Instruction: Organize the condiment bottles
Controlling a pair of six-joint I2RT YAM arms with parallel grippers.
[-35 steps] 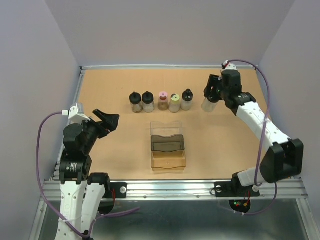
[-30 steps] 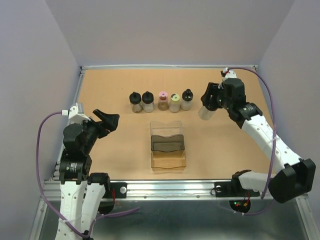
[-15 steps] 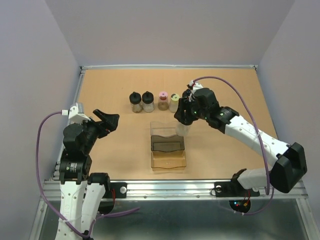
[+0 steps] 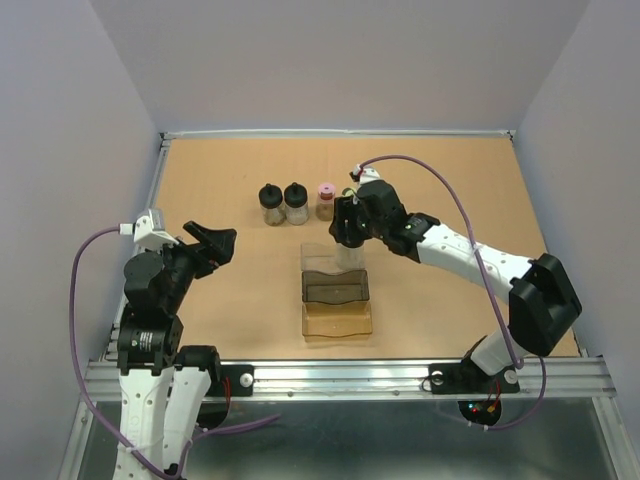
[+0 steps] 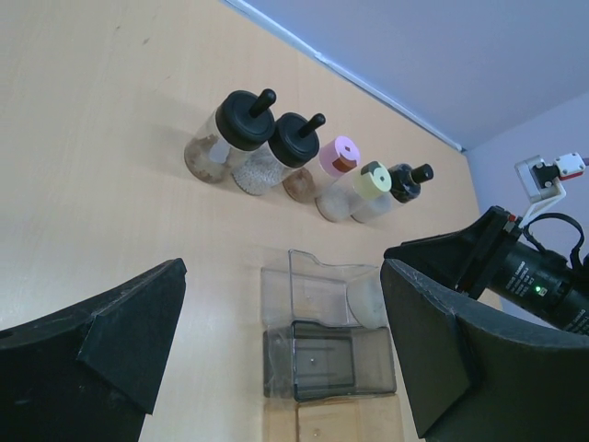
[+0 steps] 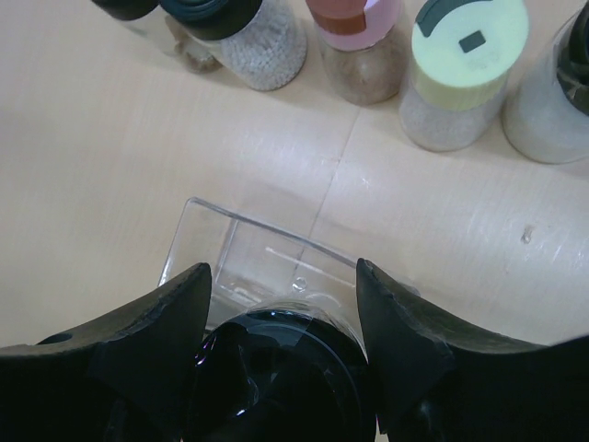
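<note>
Black-capped bottle [image 6: 276, 368] gripped by right claw [image 6: 279, 276] over tray [image 4: 337, 318], far end; left claw [image 4: 213, 240] released.

White arm links [image 4: 470, 262], black joints [image 4: 545, 305], black jaws, purple cables [image 4: 72, 295]
</note>
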